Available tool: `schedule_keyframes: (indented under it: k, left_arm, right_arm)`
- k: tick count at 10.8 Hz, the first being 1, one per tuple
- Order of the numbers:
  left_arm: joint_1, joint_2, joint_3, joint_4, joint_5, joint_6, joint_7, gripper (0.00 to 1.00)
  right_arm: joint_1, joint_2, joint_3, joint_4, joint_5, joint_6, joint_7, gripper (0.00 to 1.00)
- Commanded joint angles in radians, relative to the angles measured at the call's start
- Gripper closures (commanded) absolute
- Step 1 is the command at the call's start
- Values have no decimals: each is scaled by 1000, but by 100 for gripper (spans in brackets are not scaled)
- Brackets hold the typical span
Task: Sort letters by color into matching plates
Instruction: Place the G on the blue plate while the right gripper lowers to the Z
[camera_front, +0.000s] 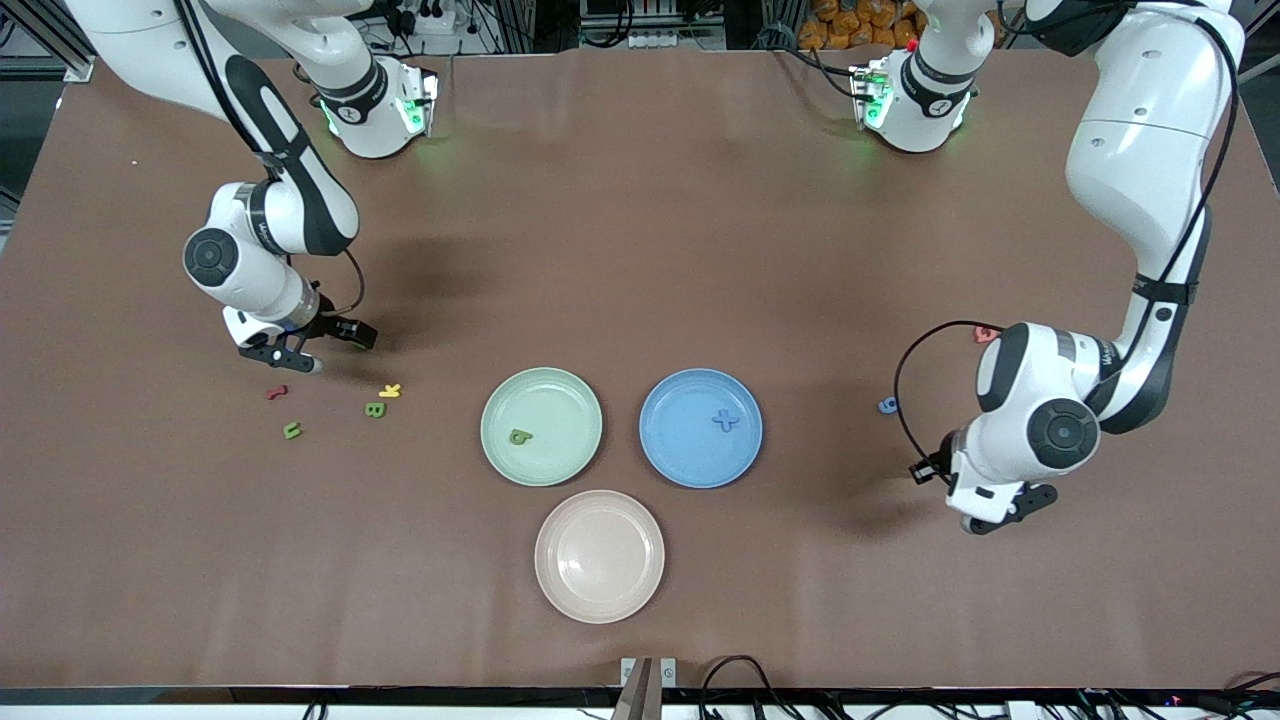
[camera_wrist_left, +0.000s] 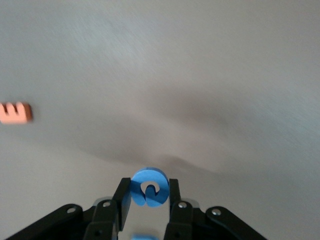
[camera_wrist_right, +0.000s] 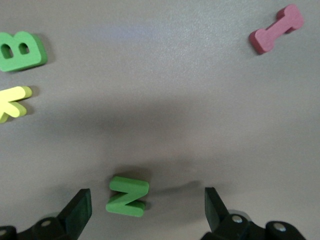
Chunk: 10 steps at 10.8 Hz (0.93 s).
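Two glossy white arms (camera_front: 1140, 150) had black joint bands, looping black cables, and black claws (camera_wrist_left: 145, 210) with silver screws.

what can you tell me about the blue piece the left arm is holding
The blue letter is a small chunky piece, matte like foam, with a rounded top and a curled cutout in its middle; which letter it is I cannot tell. It stands upright, pinched on both sides by the fingers of the left claw, which is shut on it above bare table toward the left arm's end. Nothing else touches it. An orange letter lies apart from it on the table.
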Motion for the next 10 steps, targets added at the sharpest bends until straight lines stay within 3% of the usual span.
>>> schedule_keyframes:
  k: [1, 6, 10]
  left_arm:
    - [8, -58, -96, -13, 4, -109, -138, 100]
    - [6, -82, -224, -13, 1, -211, -293, 100]
    - [-1, -91, -316, -12, 1, -217, -409, 100]
  right_arm:
    - [-11, -12, 12, -25, -12, 21, -7, 0]
    - [1, 22, 14, -37, -12, 61, -5, 0]
    - [6, 22, 14, -39, -12, 61, -5, 5]
